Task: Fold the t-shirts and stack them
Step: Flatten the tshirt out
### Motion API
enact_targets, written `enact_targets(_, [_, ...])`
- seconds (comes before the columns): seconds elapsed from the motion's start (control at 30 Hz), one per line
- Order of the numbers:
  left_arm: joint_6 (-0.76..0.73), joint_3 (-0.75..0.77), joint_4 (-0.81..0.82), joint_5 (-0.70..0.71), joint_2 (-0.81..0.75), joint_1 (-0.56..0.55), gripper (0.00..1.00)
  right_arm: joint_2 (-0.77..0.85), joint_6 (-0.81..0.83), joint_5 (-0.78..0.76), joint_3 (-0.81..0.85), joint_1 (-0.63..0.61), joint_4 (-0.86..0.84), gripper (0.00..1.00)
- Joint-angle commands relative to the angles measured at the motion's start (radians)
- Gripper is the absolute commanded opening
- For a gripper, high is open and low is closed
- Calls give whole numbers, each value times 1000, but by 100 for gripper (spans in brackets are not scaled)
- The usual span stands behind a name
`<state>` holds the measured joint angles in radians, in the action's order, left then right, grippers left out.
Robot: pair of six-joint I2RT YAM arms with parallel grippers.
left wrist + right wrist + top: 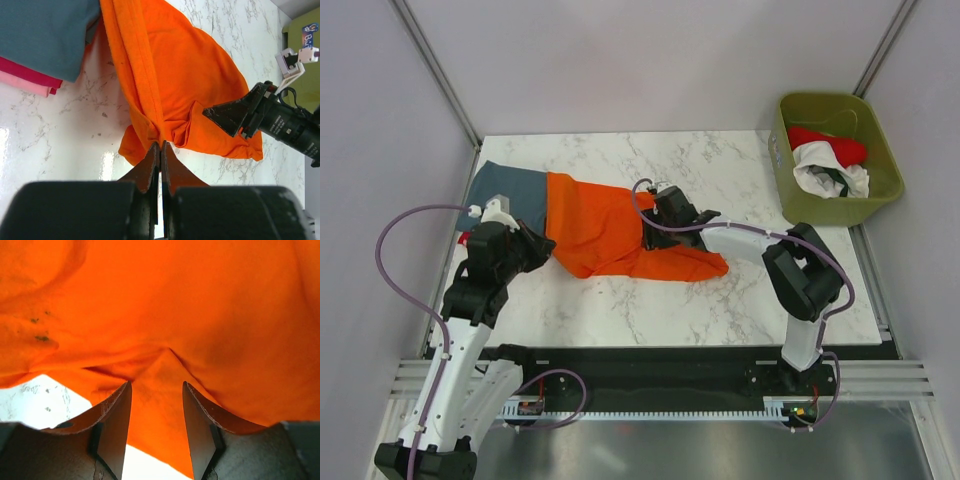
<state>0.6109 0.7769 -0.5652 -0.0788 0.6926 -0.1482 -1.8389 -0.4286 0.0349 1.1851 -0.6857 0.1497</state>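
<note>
A bright orange t-shirt (610, 235) lies crumpled across the middle of the table. It partly overlaps a folded grey-blue t-shirt (510, 195) at the left. The grey-blue one rests on a red one (30, 72). My left gripper (550, 250) is at the orange shirt's near left edge, and the left wrist view shows it (161, 146) shut on a fold of that cloth. My right gripper (650, 232) is over the shirt's right part. It is open in the right wrist view (156, 390), with orange cloth (165, 305) between and beyond the fingers. It also shows in the left wrist view (225, 116).
An olive-green bin (880, 150) stands on the table's far right corner. It holds a red t-shirt (832, 146) and a white one with dark print (830, 178). The marble table (720, 160) ends at metal rails near the arm bases.
</note>
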Motion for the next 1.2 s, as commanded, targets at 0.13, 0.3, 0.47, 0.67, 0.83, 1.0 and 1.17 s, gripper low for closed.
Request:
enact_targets(0.13, [-48, 19, -13, -12, -15, -2, 2, -111, 27, -29, 119, -17, 17, 53])
enact_targets(0.3, [-54, 27, -19, -10, -13, -2, 2, -166, 44, -84, 160, -29, 45, 54])
enact_targets(0.47, [-56, 32, -19, -12, -11, -2, 2, -177, 56, -113, 169, -40, 68, 49])
enact_targets(0.67, [-62, 38, -25, -7, -13, -2, 2, -145, 54, -136, 145, -41, 73, 25])
enact_targets(0.83, [-65, 38, -25, -7, -10, -2, 2, -115, 53, -138, 131, -41, 74, 3])
enact_targets(1.0, [-68, 35, -28, -7, -10, -2, 2, -77, 50, -145, 110, -41, 67, 15])
enact_targets(1.17, [-69, 35, -32, -9, -11, -2, 2, -102, 65, -145, 131, -40, 70, 30])
